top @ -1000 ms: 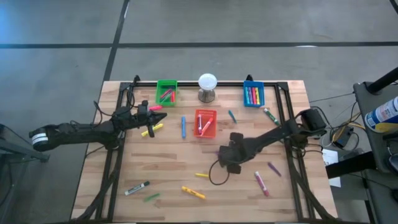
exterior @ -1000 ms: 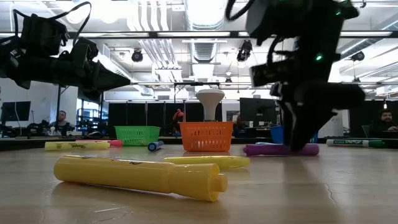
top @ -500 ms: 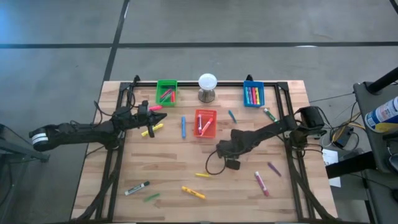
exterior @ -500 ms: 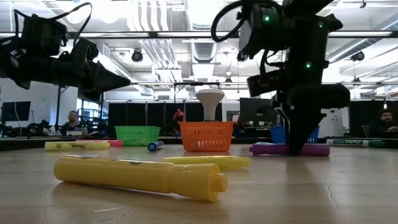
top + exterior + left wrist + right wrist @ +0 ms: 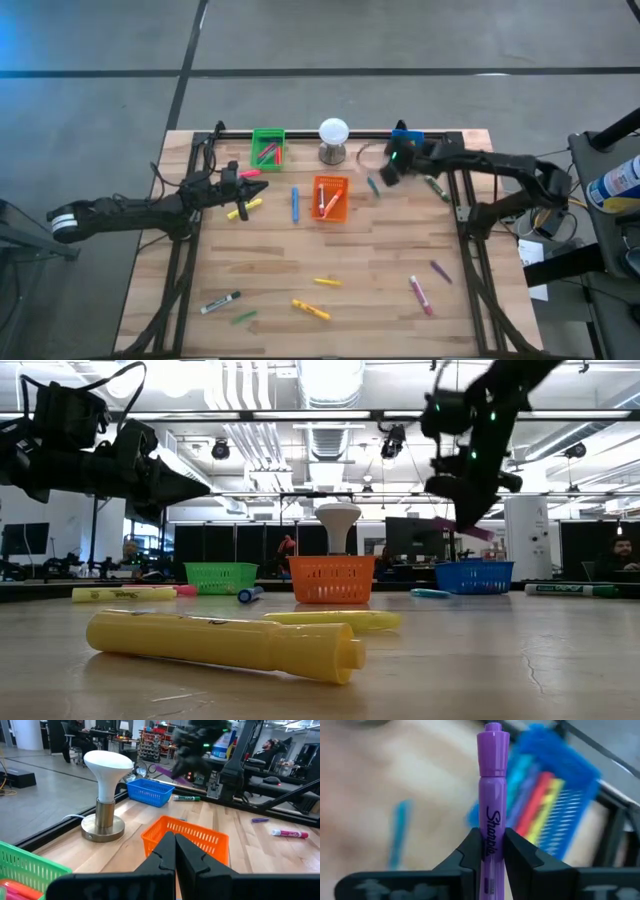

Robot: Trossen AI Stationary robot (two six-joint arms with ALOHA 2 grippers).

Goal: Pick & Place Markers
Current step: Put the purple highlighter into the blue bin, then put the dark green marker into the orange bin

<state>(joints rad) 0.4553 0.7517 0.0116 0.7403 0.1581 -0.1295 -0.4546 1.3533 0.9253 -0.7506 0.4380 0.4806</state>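
Observation:
Several markers lie on the wooden table [image 5: 200,260]: yellow ones [image 5: 310,309], a pink one [image 5: 420,295], a blue one [image 5: 295,205], a white-and-black one [image 5: 220,302]. My right gripper [image 5: 388,172] hangs in the air near the blue bin [image 5: 407,152], shut on a purple marker [image 5: 492,795], which the low view shows as a purple marker [image 5: 462,527] well above the table. My left gripper [image 5: 243,182] hovers shut and empty at the far left, and the left wrist view shows its fingers [image 5: 175,855] closed together. My right gripper pinches the purple marker's barrel [image 5: 492,827] at its lettering between the two fingers. The fingers lie across the marker. One rounded end [image 5: 493,730] sticks out well past them. The marker is lifted clear of the table and tilted.
A green bin [image 5: 267,148] and a red-orange bin [image 5: 330,198] hold markers, as does the blue bin. A white ball on a grey stand [image 5: 333,140] is at the far edge between them. A teal marker [image 5: 372,186] and a green-and-white one [image 5: 435,186] lie below my right gripper.
My right gripper has taken hold of the purple marker that lay on the table's middle right. It has lifted it clear and swung up and toward the far edge, to beside the blue bin. The marker, level on the table before, now hangs tilted.

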